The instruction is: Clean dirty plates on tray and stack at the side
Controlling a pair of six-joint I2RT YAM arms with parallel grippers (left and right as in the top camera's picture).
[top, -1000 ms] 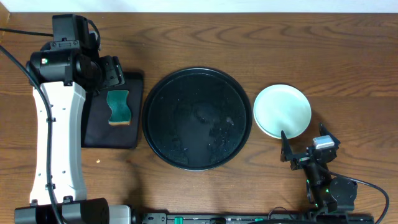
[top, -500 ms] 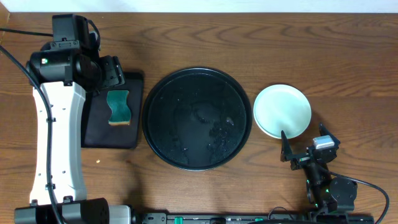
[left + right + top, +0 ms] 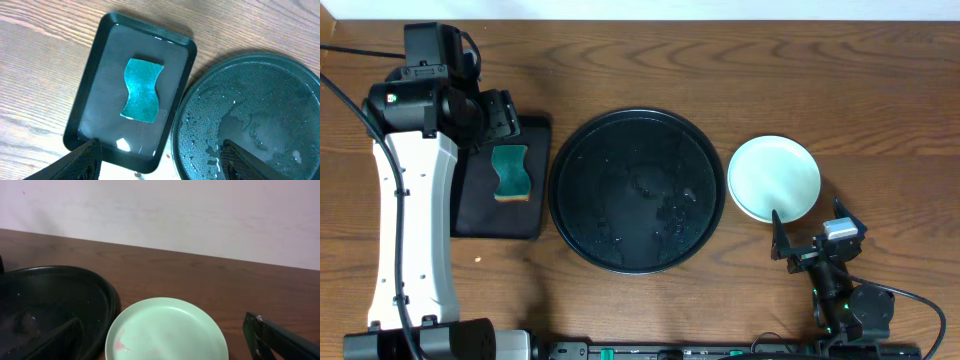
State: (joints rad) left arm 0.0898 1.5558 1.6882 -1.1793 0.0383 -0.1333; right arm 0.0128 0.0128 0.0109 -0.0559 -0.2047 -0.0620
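The large round black tray [image 3: 638, 190] sits at the table's middle, wet and holding no plates; it also shows in the left wrist view [image 3: 250, 120] and the right wrist view [image 3: 55, 305]. A pale turquoise plate [image 3: 774, 178] lies on the table right of it, with a faint reddish smear in the right wrist view [image 3: 165, 330]. Whether other plates lie under it I cannot tell. The yellow plate is not seen. My left gripper [image 3: 160, 160] is open above the gap between sponge tray and round tray. My right gripper [image 3: 810, 235] is open and empty just in front of the plate.
A small rectangular black tray [image 3: 505, 180] lies left of the round tray with a teal sponge [image 3: 511, 172] in it, also seen in the left wrist view [image 3: 142, 90]. A pale wall stands behind the table's far edge [image 3: 175, 210].
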